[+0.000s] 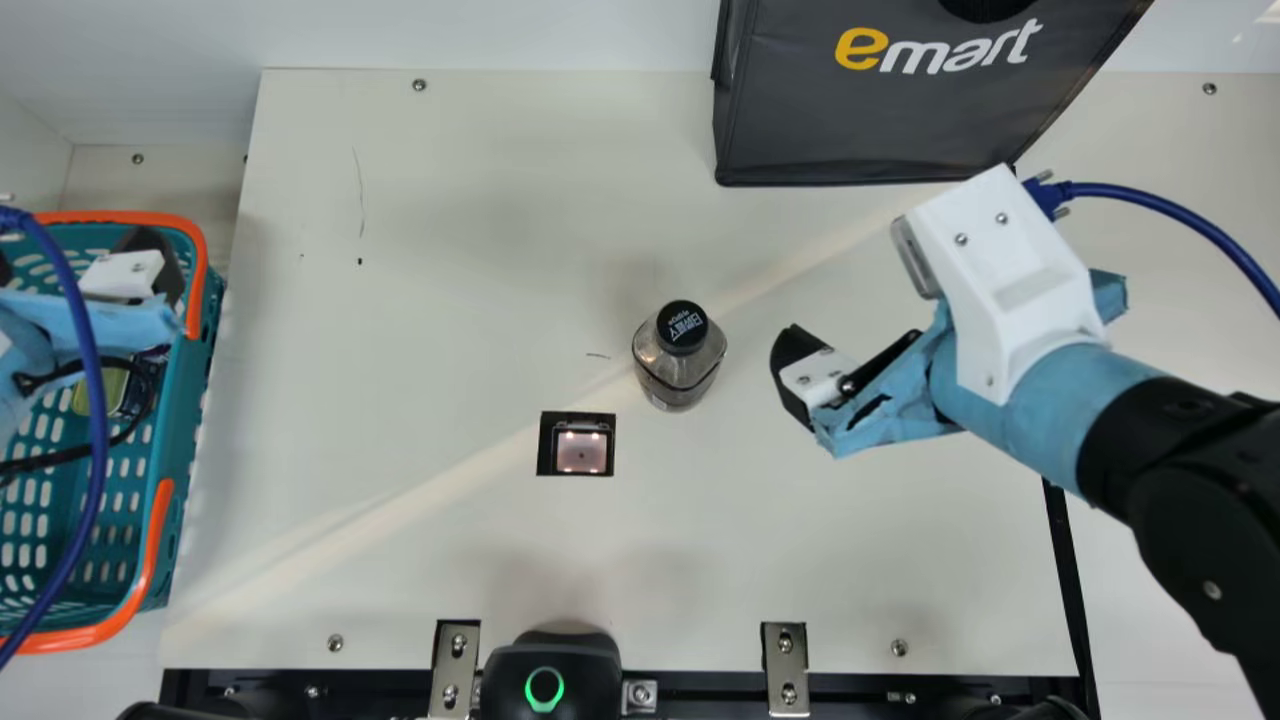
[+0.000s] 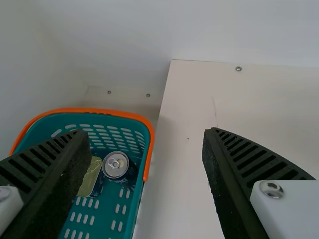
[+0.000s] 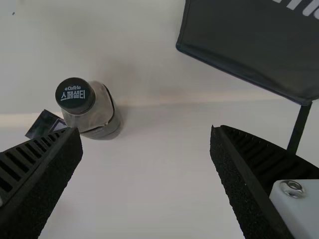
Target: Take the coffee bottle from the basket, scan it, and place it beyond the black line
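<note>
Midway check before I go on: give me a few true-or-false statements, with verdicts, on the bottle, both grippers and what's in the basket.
1. The coffee bottle stands upright on the table. True.
2. The right gripper is closed on the coffee bottle. False: the right gripper is open and apart from it.
3. A can with a silver top is in the basket. True.
4. The coffee bottle is already beyond the black line. False: it stands between the scanner window and the black line.
5. The left gripper is open. True.
</note>
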You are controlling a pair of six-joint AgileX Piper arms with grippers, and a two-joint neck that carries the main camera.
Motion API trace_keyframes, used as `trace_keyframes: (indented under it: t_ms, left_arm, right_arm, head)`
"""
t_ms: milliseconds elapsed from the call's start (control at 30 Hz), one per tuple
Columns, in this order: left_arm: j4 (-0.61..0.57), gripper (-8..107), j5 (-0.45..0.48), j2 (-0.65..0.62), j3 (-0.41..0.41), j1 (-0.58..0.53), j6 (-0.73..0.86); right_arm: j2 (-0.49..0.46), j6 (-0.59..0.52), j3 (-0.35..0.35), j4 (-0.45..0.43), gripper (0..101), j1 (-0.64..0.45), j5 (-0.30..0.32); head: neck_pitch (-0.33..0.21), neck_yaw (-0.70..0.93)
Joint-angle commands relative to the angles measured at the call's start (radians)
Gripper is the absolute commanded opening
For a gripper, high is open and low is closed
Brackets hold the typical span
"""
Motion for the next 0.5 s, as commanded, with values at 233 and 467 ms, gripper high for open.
trace_keyframes:
  t_ms: [233, 467]
  left_arm:
    - [0.0, 90, 0.0, 0.0, 0.0, 0.0, 0.0]
    - [0.0, 90, 0.0, 0.0, 0.0, 0.0, 0.0]
  right_arm:
    - [0.055, 0.027, -0.001, -0.013, 91, 0.062, -0.027]
    - [0.105, 0.04, -0.011, -0.026, 91, 0.107, -0.052]
  head:
    - [-0.026, -0.001]
    - [-0.026, -0.001]
